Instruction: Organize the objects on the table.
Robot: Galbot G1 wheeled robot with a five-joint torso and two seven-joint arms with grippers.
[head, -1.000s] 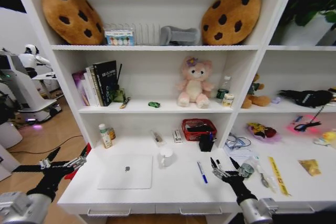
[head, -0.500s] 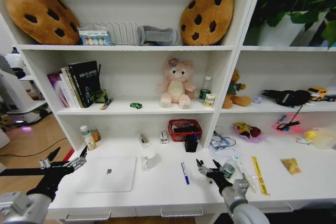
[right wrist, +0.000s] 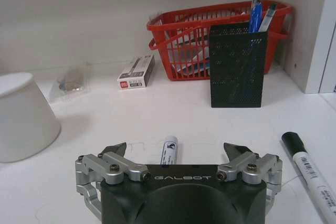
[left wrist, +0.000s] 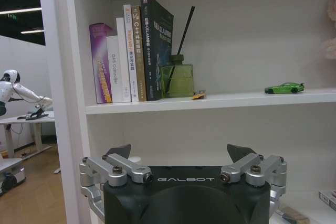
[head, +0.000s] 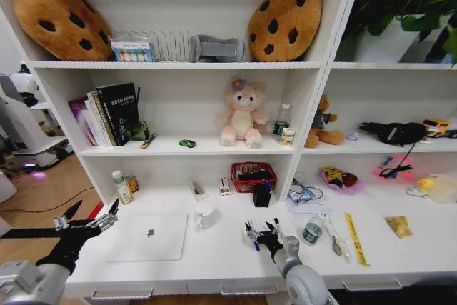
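Pens lie on the long white table [head: 228, 266]: a blue-capped white pen [right wrist: 168, 150] sits on the surface right under the right gripper [head: 263, 233], its white end poking out between the two spread fingers in the right wrist view, and a black-capped marker [right wrist: 308, 175] lies just beside that gripper on the same surface. Neither pen is touched by the fingers. Beyond the blue-capped pen stands a black mesh pen holder [right wrist: 235, 66] with pens in it, and behind that a red basket [right wrist: 195, 36]. A small box [right wrist: 136, 70] lies near the basket, and a white cup [right wrist: 23, 116] stands upside down off to one side.

Further left on the table rests the closed silver laptop [head: 148, 236]. A small green-lidded jar [head: 312, 231] stands on the table to the right of the right gripper. On the shelf above, a tiny green toy car [left wrist: 284, 88] is parked, well apart from a row of books [left wrist: 133, 54].

Off the table's left end, the left gripper [head: 86, 223] hovers in the air, fingers spread and holding nothing.
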